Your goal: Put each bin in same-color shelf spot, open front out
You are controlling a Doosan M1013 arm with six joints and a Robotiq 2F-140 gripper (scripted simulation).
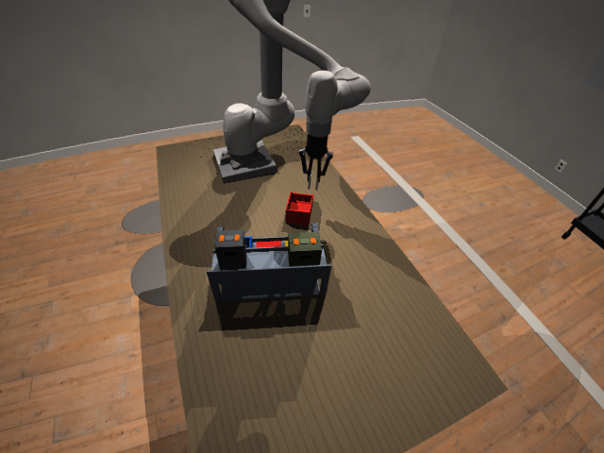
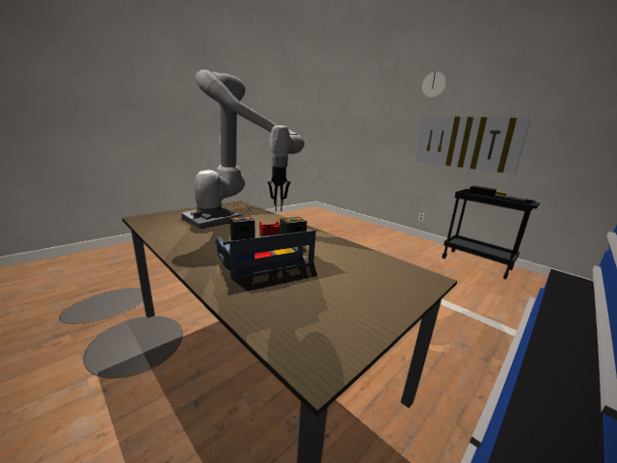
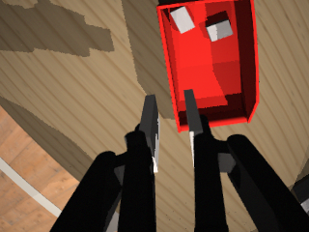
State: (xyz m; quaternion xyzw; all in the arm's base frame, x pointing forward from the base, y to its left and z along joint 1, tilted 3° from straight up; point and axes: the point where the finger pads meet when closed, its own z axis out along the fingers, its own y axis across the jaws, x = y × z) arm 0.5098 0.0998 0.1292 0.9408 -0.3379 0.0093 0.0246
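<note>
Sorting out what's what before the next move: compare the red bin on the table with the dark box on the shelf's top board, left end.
The red bin stands on the table, apart from the shelf; the dark box sits on the shelf's top board. The red bin is open-topped, with two pale parts visible inside; the dark box is closed on top, with two orange tabs. Both are boxy and similar in size.

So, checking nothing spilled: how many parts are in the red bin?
2: both pale blocks sit at the red bin's end farthest from the hand, one beside the other.
</note>
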